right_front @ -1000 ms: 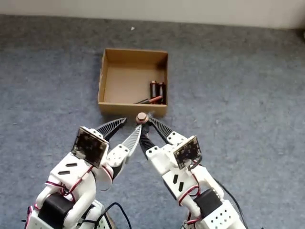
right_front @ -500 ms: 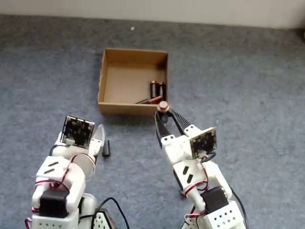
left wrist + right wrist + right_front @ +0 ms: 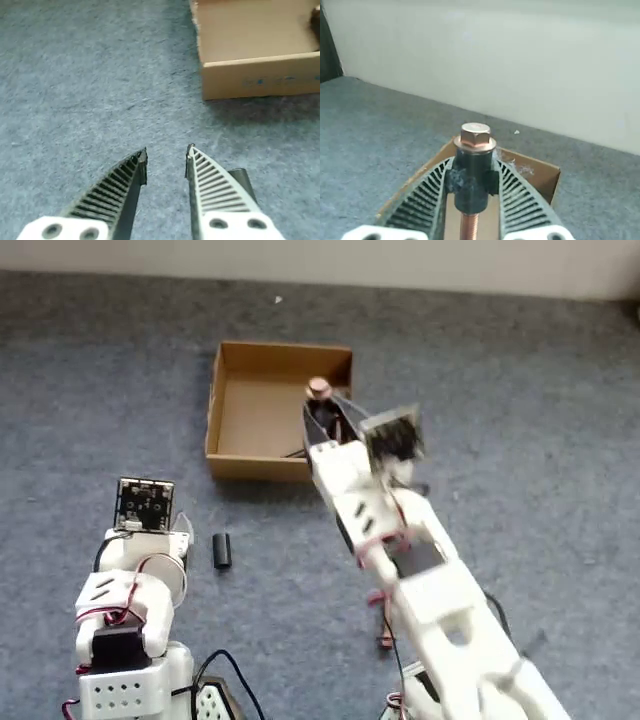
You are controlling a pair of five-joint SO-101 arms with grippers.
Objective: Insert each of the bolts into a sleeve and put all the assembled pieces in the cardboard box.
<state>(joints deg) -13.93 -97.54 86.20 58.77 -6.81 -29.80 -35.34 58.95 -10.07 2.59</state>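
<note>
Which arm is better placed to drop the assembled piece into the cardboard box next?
Right. Its gripper holds the sleeved bolt above the cardboard box; the left gripper sits open, by a loose sleeve on the carpet.

I am working over grey carpet (image 3: 100, 390); a cardboard box (image 3: 250, 466) and a black sleeve (image 3: 222, 550) are lying on it, apart.
</note>
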